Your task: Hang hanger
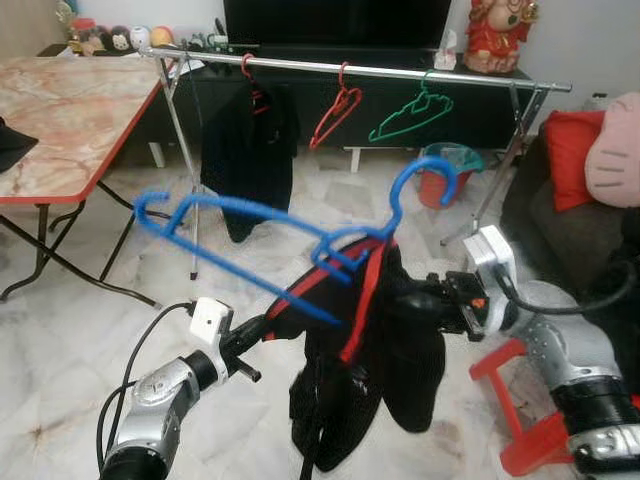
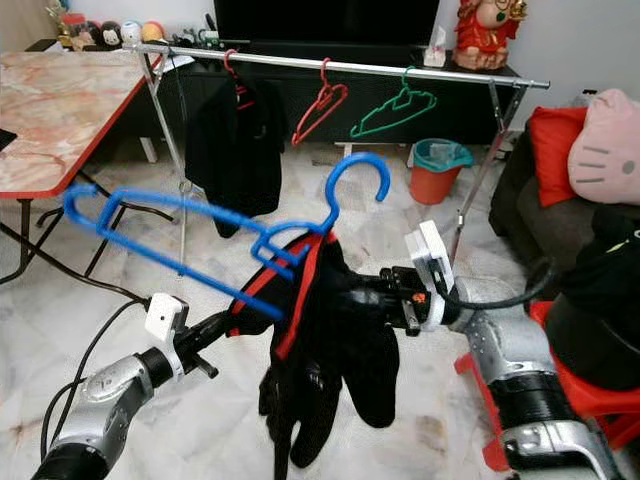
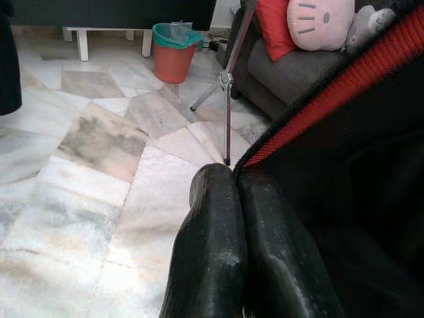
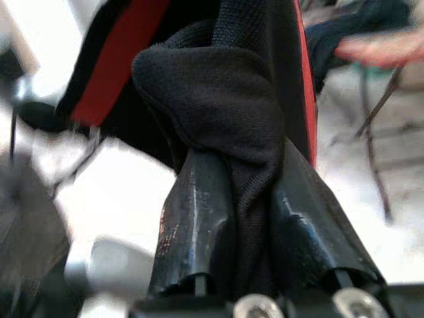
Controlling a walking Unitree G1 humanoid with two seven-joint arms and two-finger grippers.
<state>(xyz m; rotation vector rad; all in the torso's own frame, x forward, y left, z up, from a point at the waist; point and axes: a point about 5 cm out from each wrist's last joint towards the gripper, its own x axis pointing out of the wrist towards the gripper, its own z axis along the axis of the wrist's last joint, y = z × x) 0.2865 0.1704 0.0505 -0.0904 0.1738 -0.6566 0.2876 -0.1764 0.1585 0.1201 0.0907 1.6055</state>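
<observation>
A blue hanger [image 1: 250,215] is held up in front of me, tilted, with its hook [image 1: 425,180] pointing up toward the rail. A black garment with red trim [image 1: 370,370] hangs from it. My left gripper [image 1: 275,322] is shut at the garment's red-trimmed edge; its fingers [image 3: 212,238] press together against the cloth. My right gripper [image 1: 400,300] is shut on a fold of the same garment, with black cloth pinched between its fingers [image 4: 192,218]. Beyond stands a silver clothes rail [image 1: 400,73] holding a black garment [image 1: 245,150], a red hanger [image 1: 335,110] and a green hanger [image 1: 412,115].
A folding marble-top table [image 1: 70,110] stands at the left. An orange bucket [image 1: 445,175] sits under the rail's right end. A red stool [image 1: 520,410] is by my right arm, and a dark sofa with a red cushion [image 1: 570,140] and pink plush [image 1: 612,150] lies to the right.
</observation>
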